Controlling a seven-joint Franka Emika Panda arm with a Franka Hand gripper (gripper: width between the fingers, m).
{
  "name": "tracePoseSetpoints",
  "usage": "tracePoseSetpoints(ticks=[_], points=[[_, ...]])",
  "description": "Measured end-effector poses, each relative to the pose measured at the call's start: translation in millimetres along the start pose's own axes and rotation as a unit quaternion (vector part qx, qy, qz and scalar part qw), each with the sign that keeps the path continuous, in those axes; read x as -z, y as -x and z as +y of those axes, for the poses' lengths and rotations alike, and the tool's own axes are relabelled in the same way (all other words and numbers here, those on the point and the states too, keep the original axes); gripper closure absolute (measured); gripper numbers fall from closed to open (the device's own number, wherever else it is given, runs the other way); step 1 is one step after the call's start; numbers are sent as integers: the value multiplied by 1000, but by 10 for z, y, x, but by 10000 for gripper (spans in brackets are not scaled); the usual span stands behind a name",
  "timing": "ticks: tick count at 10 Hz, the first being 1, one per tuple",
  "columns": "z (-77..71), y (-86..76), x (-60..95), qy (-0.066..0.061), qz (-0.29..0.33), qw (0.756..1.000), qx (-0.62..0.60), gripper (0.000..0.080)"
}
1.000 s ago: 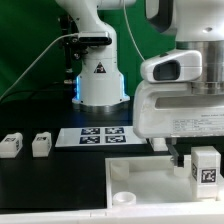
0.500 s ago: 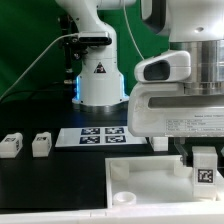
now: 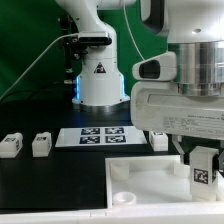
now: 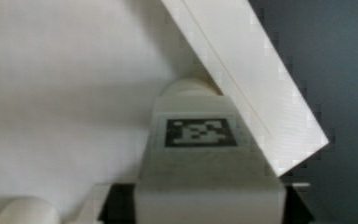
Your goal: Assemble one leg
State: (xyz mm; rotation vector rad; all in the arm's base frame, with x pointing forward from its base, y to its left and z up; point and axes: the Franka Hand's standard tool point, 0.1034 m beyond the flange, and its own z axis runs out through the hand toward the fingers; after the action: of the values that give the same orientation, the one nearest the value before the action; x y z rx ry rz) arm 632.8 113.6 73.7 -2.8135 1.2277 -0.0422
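Observation:
My gripper [image 3: 203, 153] is shut on a leg [image 3: 203, 169], a small white block with a black-and-white tag facing the camera. It holds the leg upright at the right corner of the large white panel [image 3: 145, 180], low over it. In the wrist view the leg [image 4: 201, 145] stands between my dark fingers [image 4: 123, 203], its far end against the panel's raised rim [image 4: 247, 75]. Whether the leg touches the panel, I cannot tell. Two more legs [image 3: 11, 145] [image 3: 41, 145] lie on the table at the exterior view's left.
The marker board [image 3: 90, 136] lies in front of the arm's white base [image 3: 100, 80]. Another small white block [image 3: 158, 141] sits behind the panel, partly hidden by my arm. The panel's near left corner has a round socket [image 3: 124, 197].
My gripper has shut on the leg, at the panel's right corner. The other legs and the panel have not moved.

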Motion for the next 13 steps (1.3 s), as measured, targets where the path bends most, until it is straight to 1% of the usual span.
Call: tracePoseSetpoints(ticks=[1,2,3,4,6,7,8,9,10,11,12,13], points=[[7,0,-3,-2,-3,997,-73,507],[21,-5,-6,-9,-16,984,-175,506],[28,5,-16,-21,-30,965,-259,506],[37,16,-18,-32,-40,951,-306,506],[38,26,-26,-31,-40,950,-308,506],[39,27,-28,-31,-40,953,-299,320],[39,28,-31,-31,-40,959,-279,203],[37,34,-36,-31,-37,964,-261,203],[20,70,-51,-28,-29,984,-173,160],[-10,136,-48,-13,-20,997,-79,152],[-65,175,-9,-1,-16,1000,-12,152],[-54,134,-17,-7,-11,999,39,152]])
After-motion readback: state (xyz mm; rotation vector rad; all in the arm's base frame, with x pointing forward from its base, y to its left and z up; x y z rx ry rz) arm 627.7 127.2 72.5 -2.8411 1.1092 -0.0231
